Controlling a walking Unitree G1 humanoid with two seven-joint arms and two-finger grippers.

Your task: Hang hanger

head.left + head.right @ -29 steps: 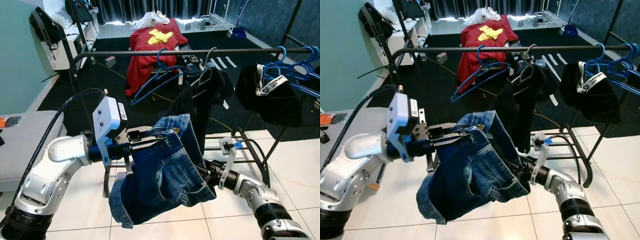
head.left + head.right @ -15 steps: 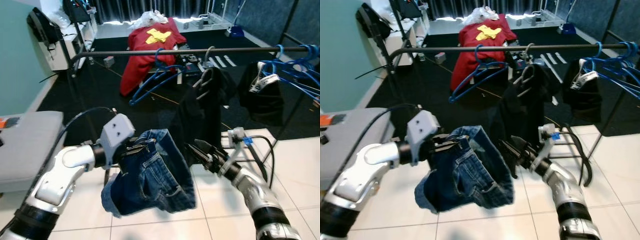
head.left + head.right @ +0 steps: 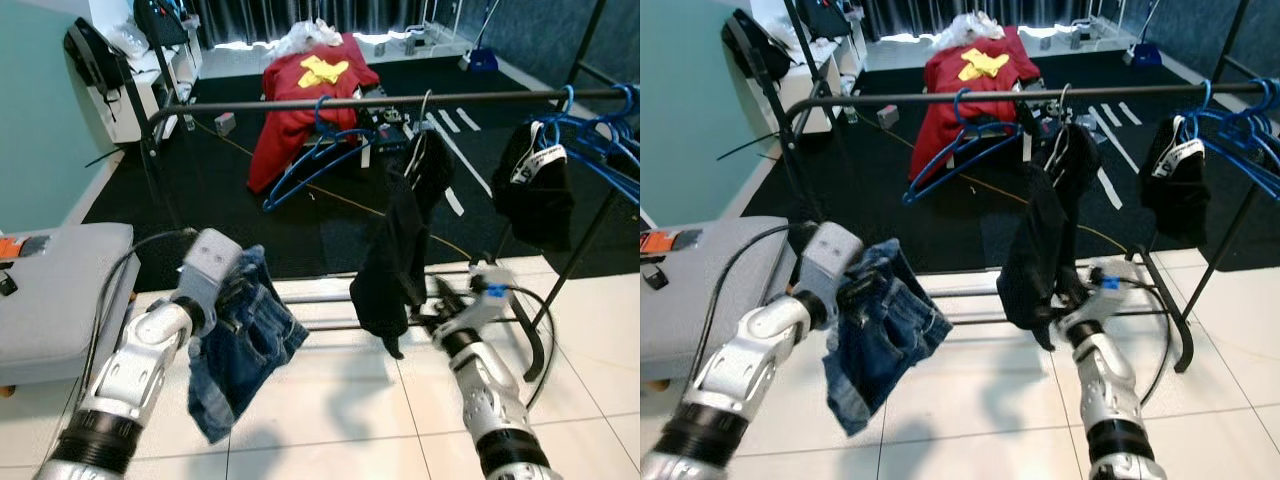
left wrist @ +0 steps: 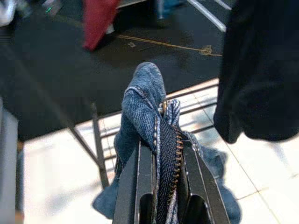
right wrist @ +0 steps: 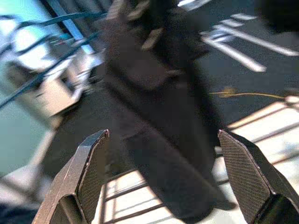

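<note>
Left gripper (image 4: 161,154) clamped denim shorts (image 3: 240,345); right gripper (image 5: 163,177) gaped wide, empty. Deep hold; shorts unlikely to slip off.

Red garment (image 3: 300,95) lies over a low table on dark carpet (image 3: 250,190).

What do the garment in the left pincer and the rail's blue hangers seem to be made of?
Shorts in the left pincer: blue denim, with woven twill, seams and a metal zipper showing. Blue hangers on the rail: thin, glossy, probably plastic or coated wire.
</note>
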